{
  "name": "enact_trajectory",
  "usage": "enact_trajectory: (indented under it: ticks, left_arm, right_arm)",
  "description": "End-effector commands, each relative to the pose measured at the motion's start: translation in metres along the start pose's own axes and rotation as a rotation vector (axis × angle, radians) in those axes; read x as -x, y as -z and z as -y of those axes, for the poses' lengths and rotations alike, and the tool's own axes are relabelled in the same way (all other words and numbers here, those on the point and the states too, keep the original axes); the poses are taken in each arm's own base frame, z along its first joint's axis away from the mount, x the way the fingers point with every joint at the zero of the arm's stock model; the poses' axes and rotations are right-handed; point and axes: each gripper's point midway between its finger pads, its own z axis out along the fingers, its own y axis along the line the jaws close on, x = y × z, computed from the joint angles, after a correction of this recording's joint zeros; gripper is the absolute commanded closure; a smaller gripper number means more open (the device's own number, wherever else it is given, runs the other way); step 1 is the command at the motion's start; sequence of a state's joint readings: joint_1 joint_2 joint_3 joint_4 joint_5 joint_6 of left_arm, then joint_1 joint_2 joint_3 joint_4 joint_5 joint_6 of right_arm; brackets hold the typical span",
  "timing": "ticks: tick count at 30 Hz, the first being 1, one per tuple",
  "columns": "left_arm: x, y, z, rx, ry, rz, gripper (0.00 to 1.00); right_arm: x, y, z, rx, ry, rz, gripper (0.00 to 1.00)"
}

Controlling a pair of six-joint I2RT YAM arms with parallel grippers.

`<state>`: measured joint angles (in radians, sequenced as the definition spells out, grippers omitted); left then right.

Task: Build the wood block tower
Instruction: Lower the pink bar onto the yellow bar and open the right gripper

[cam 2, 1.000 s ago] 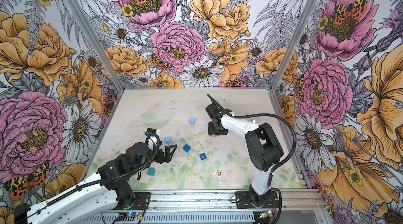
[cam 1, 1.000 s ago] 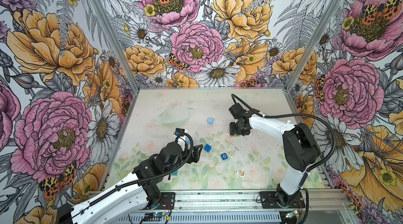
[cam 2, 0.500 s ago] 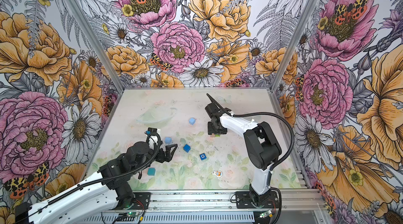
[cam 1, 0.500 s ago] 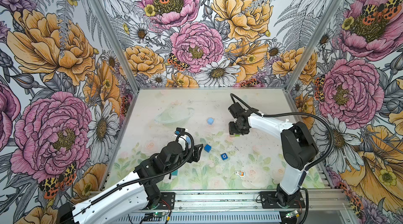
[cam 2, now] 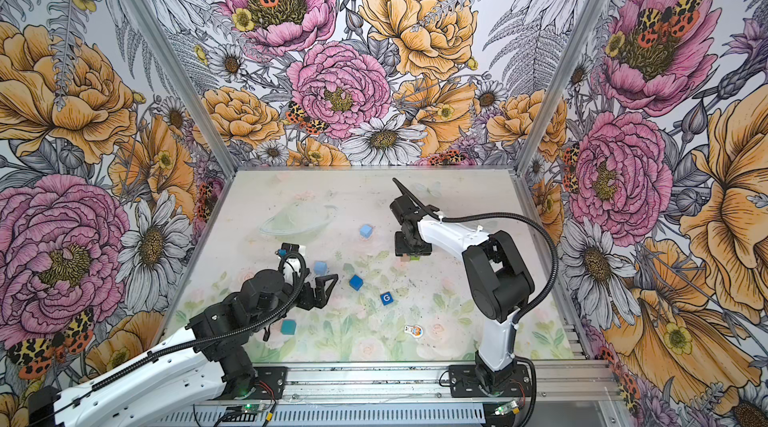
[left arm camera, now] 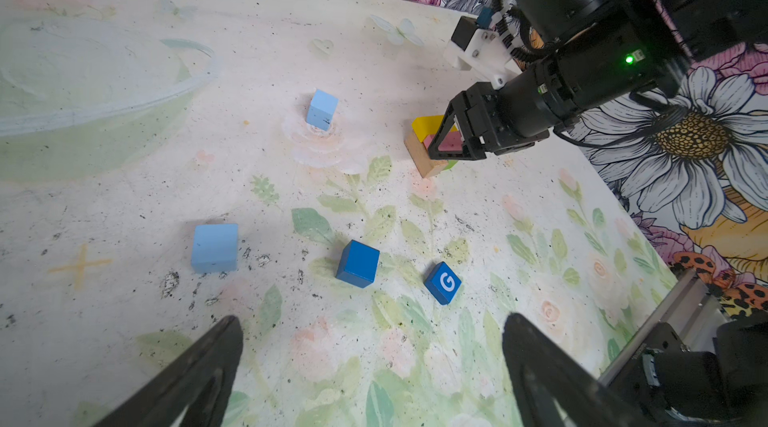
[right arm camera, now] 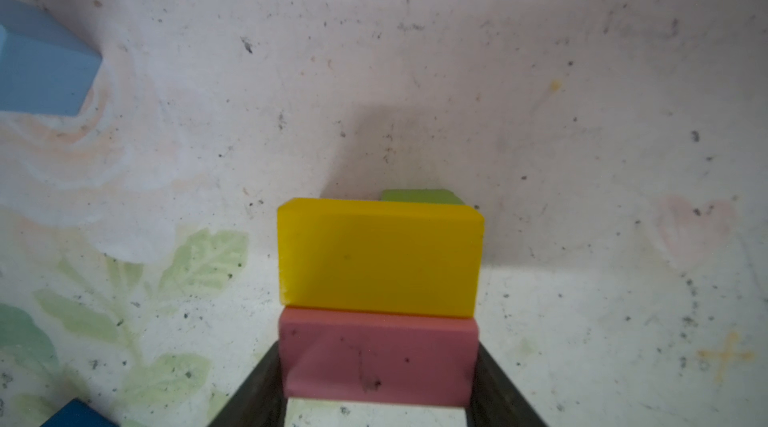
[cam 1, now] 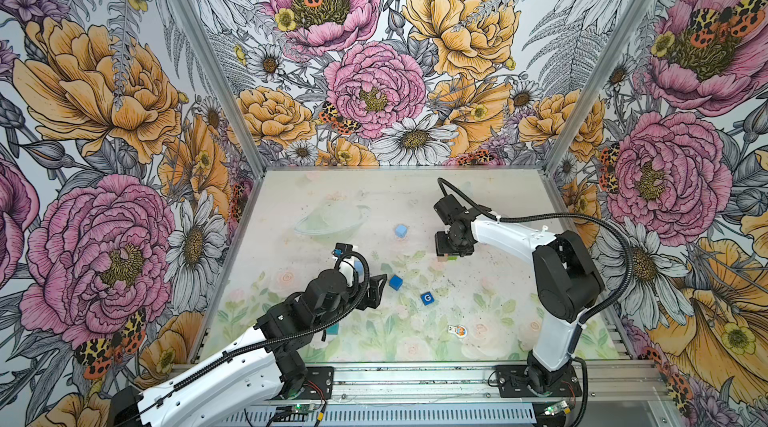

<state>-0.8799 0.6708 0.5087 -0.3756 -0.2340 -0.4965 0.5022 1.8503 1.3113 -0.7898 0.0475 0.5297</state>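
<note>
Our right pincer (left arm camera: 453,144) is clamped on the pink oblong (right arm camera: 376,356) by its two ends, with the yellow oblong (right arm camera: 380,256) touching it just past the fingertips and a green block (right arm camera: 419,195) beyond that. Our left pincer (left arm camera: 370,346) hangs wide open, holding nothing; the dark blue cube (left arm camera: 358,263) and G cube (left arm camera: 443,281) lie just ahead of it on the surface (left arm camera: 124,196)

Stack masked by the right tool (cam 1: 450,253), cubes clipped at picture edges

In both top views the right tool covers the stack, leaving only slivers of a tan wood block and the green oblong (cam 2: 415,257). In the right wrist view its fingers (right arm camera: 254,396) hide the ends of the pink oblong (right arm camera: 376,356), and a light blue cube (right arm camera: 41,63) and a dark blue cube (right arm camera: 77,414) are cut by the frame. The left arm (cam 1: 307,312) hides most of the teal cube (cam 1: 332,327) in a top view. The left tool (left arm camera: 372,321) has both fingers running off the left wrist view.
</note>
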Motion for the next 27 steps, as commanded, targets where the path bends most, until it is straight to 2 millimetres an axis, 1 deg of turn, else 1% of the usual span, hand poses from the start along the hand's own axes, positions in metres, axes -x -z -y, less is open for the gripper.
enact_trajectory:
  ticks: [1, 11, 16, 18, 20, 23, 27]
  left_arm:
    - [0.012, 0.002, 0.007, -0.029, -0.005, 0.030, 0.01]
    - [0.012, 0.002, 0.004, -0.022, -0.003, 0.032, 0.01]
    - [0.012, 0.001, 0.004, -0.020, -0.002, 0.032, 0.01]
    - [0.009, 0.001, 0.008, -0.045, -0.002, 0.017, 0.01]
    - [0.009, 0.001, 0.008, -0.044, -0.002, 0.016, 0.01]
    - [0.010, 0.003, 0.009, -0.050, 0.001, 0.021, 0.01]
    - [0.011, 0.007, 0.009, -0.057, 0.010, 0.028, 0.01]
  right_arm:
    - [0.007, -0.002, -0.002, 0.005, -0.001, 0.003, 0.49]
    - [0.006, -0.006, -0.001, -0.003, 0.000, -0.005, 0.44]
    - [0.006, -0.005, -0.001, -0.002, -0.001, -0.001, 0.32]
    - [0.006, -0.003, -0.001, 0.001, -0.003, 0.001, 0.28]
    - [0.006, 0.000, -0.002, 0.006, -0.003, 0.008, 0.25]
    - [0.005, 0.009, -0.001, 0.015, -0.006, 0.020, 0.24]
    - [0.005, 0.028, -0.002, 0.028, -0.011, 0.047, 0.23]
